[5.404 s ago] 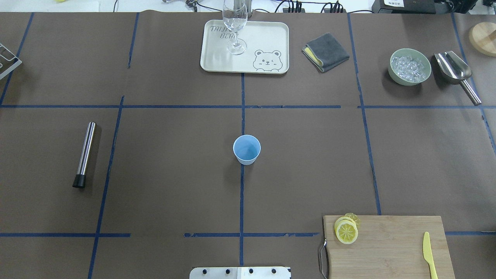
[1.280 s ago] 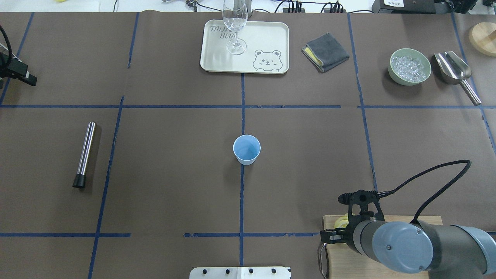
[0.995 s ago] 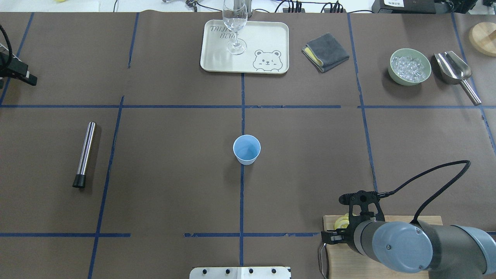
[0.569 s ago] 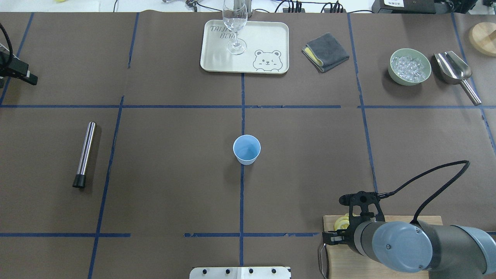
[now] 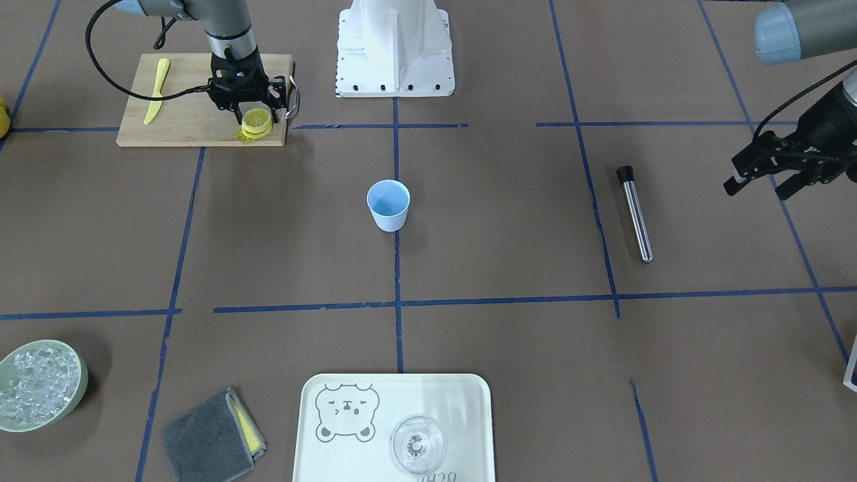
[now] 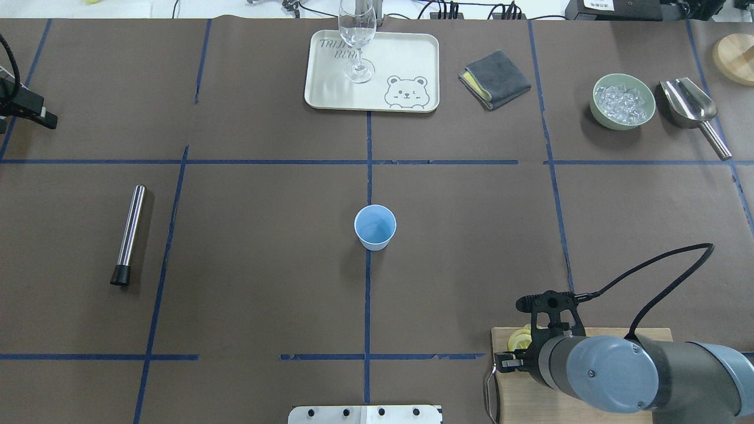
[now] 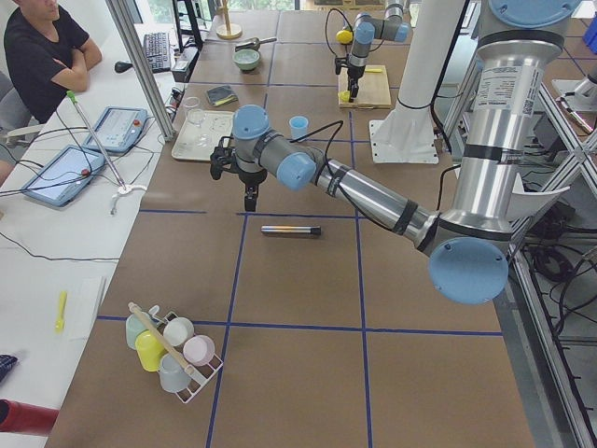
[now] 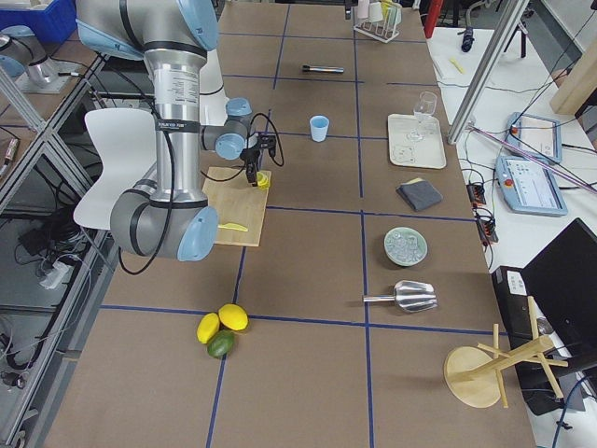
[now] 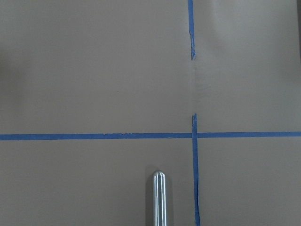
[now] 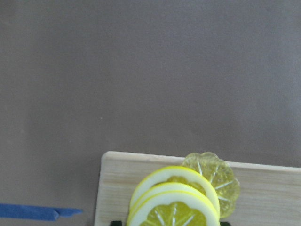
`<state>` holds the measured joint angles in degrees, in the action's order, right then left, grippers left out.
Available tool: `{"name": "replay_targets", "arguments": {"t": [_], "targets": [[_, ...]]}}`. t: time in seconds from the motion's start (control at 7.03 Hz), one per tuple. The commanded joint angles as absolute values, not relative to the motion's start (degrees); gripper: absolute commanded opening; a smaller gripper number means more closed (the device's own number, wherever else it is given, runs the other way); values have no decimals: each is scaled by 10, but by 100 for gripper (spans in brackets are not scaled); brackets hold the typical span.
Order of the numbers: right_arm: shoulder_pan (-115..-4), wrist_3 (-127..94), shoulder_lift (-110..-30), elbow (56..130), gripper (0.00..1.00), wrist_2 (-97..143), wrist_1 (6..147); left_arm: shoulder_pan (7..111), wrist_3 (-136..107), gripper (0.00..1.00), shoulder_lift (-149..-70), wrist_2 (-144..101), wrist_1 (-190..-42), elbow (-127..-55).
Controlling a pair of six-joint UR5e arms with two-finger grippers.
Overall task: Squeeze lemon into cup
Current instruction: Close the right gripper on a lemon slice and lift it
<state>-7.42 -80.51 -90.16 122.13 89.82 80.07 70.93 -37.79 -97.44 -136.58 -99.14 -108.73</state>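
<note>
On the cutting board point(image 5: 181, 127), the lemon slices point(image 5: 256, 122) are flanked by the right gripper point(image 5: 254, 112); contact cannot be told. The left gripper point(image 5: 756, 187) is held with jaws parted.

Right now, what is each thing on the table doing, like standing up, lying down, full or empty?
Small light-blue cup: upright, looks empty.
Thin round yellow lemon slices: stacked on the rectangular wooden board.
Right gripper: down at the slices, fingers either side; grip unclear.
Left gripper: open, holding nothing.
Clear stemmed glass: upright, empty.
Pale-green bowl: holds ice.
Shiny steel tube: lying flat.
Grey cloth: folded.
</note>
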Motion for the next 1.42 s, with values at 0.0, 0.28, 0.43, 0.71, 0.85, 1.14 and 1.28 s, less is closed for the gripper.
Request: {"name": "replay_targets", "arguments": {"t": [0.0,0.28,0.43,0.71,0.85,1.14,1.28], "targets": [[-75,-805,-902,1223,49,898,801,709,-378,100,-975,-1366,-991,-1088],[-76,-805,-903,1227,41,898,801,709,-378,100,-975,-1366,-991,-1089],[-76,-805,-904,1231,41,898,802,709,-378,100,-975,-1365,-991,-1089],[-76,-805,-904,1243,42,898,804,709,-378,100,-975,-1365,-991,-1088],[-76,-805,-915,1257,42,902,805,709,-378,100,-975,-1365,-991,-1086],[-79,-805,-943,1301,43,909,805,709,-378,100,-975,-1365,-991,-1086],[-97,-804,-943,1316,44,924,815,709,-378,100,-975,-1365,-991,-1086]]}}
